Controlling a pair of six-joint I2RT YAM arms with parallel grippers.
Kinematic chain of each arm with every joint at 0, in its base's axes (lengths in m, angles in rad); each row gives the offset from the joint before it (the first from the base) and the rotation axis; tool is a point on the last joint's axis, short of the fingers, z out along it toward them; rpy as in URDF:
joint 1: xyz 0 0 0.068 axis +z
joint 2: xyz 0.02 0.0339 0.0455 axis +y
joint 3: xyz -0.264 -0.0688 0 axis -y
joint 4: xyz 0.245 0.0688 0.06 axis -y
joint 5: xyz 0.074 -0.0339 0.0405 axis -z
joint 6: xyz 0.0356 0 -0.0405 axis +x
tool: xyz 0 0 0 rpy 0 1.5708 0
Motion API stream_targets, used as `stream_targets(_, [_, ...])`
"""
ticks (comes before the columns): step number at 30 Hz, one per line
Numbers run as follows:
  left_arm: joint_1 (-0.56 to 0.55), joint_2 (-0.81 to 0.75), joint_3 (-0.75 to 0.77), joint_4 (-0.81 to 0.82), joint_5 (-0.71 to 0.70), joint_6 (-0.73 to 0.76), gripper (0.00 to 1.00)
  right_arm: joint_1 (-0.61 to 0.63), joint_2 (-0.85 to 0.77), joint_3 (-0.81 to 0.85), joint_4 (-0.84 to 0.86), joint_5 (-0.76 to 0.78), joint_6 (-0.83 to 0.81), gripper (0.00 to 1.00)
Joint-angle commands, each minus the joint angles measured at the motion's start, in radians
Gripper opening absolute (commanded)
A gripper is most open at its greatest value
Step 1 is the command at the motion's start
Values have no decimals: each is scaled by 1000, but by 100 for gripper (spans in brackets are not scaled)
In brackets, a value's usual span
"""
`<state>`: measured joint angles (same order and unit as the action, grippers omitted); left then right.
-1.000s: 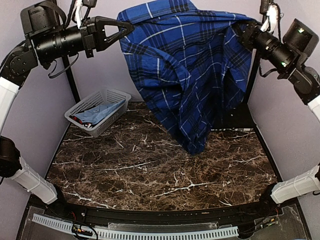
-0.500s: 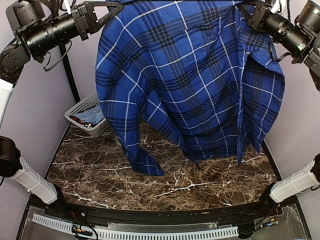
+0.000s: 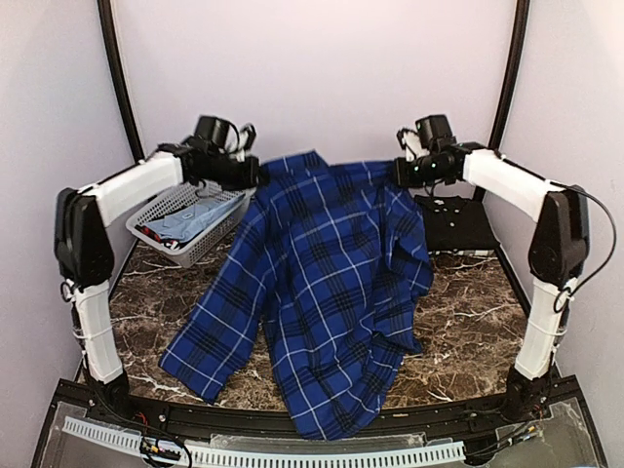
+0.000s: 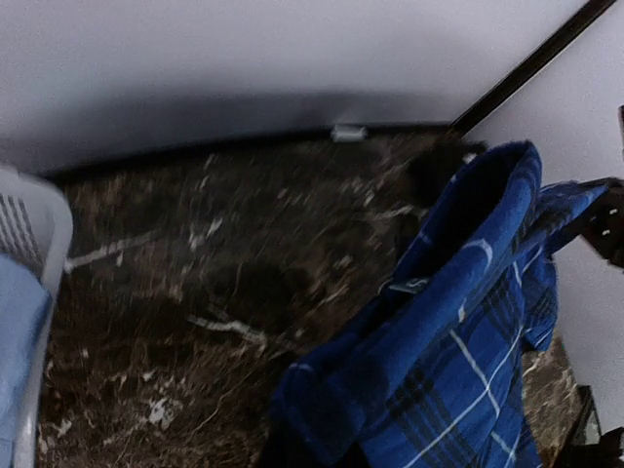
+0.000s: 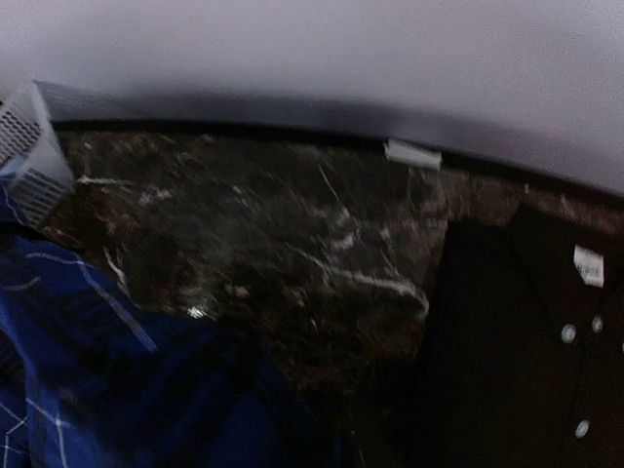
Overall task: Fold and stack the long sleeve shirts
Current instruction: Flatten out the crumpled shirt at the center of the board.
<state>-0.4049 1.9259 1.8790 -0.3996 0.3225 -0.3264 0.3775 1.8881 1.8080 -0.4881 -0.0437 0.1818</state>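
The blue plaid shirt is stretched between my two grippers at the back of the table, and its body and sleeves drape forward over the marble toward the near edge. My left gripper is shut on its left shoulder. My right gripper is shut on its right shoulder. The shirt also shows in the left wrist view and the right wrist view, where my fingers are hidden by cloth. The black shirt lies folded at the back right, with white buttons showing in the right wrist view.
A white lattice basket holding light blue cloth stands at the back left, right beside my left arm; its corner shows in the left wrist view. The marble table has black frame posts at the back corners.
Both arms swung down and back from high up. The plaid shirt, held spread in the air before, now lies lowered with its tail and sleeves draped on the table.
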Motion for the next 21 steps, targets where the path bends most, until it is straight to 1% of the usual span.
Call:
stream_targets(1, [14,49,-83,-73,-71,-34,27,-26,17,-54,-64,-26,61,35])
stream_targets(2, [14,49,-89,-68,-96,-34,35,-25,6,-75,-49,-33,61,42])
stream_targets(3, [14,43,-96,-68,-109,-32,46,-21,-10,-101,-33,-29,62,47])
stream_targets(4, [14,40,-97,-77,-136,-32,49,-18,-29,-126,-21,-18,62,52])
stream_targets(5, [14,29,-100,-83,-153,-33,55,-12,-45,-150,-15,-5,62,55])
stream_targets(7, [13,4,-123,-113,-182,-43,62,5,-82,-200,-15,16,59,60])
stream_targets(9, [10,-45,-185,-101,-207,-55,65,29,-131,-268,-4,33,61,61])
stream_targets(12, [-6,-122,-280,-81,-232,-69,66,70,-202,-387,34,32,77,61])
stream_targets(13, [-10,-163,-330,-66,-219,-76,65,82,-224,-428,45,23,90,61])
stream_targets(16, [-42,-248,-438,-24,-153,-108,57,127,-288,-547,95,-32,129,55])
stream_targets(17, [-54,-259,-489,-2,-131,-127,56,145,-306,-578,104,-30,140,55])
stream_targets(21, [-140,-279,-601,32,-116,-185,49,221,-343,-685,130,-46,199,49])
